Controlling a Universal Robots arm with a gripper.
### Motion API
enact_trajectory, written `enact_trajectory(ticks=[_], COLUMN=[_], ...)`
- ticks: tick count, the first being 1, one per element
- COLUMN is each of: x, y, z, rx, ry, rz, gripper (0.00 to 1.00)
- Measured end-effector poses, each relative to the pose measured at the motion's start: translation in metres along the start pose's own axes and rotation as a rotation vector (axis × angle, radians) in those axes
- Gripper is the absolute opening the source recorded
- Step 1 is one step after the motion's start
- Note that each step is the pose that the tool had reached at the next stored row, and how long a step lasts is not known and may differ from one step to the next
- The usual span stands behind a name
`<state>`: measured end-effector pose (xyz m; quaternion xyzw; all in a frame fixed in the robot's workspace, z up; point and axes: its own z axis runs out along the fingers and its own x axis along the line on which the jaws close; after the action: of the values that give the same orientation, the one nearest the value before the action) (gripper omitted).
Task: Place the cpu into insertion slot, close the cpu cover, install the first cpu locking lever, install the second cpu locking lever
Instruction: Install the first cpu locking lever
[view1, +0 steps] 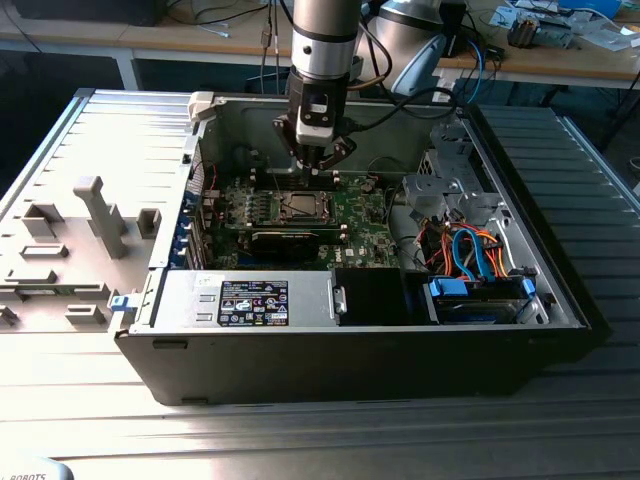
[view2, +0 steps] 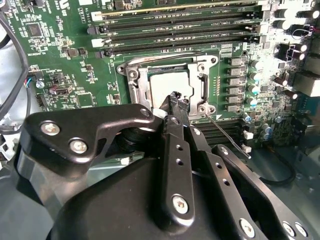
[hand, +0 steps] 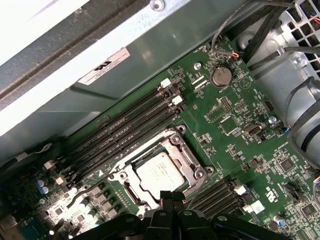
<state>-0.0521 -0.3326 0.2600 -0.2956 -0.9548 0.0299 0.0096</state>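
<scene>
Over the cpu (hand: 159, 172), tool (hand: 171, 195) seemingly closed.

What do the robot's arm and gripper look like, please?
The arm is a silver-grey metal cylinder with a black band and black cables beside it. The gripper is matte black, built of jointed link plates with silver screws, tapering to a narrow tip.

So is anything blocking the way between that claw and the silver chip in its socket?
Nothing visible does. In the second wrist view the gripper hangs at the edge of the cpu cover, with the cpu seated bare in its window. A thin locking lever lies beside the cover, not between them.
</scene>
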Motion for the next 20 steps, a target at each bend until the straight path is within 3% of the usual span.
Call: enact_trajectory(ticks=[20], x=[0.0], y=[0.0], z=[0.0], rx=[0.0001], ry=[-0.0037], rz=[-0.058], gripper=[0.11])
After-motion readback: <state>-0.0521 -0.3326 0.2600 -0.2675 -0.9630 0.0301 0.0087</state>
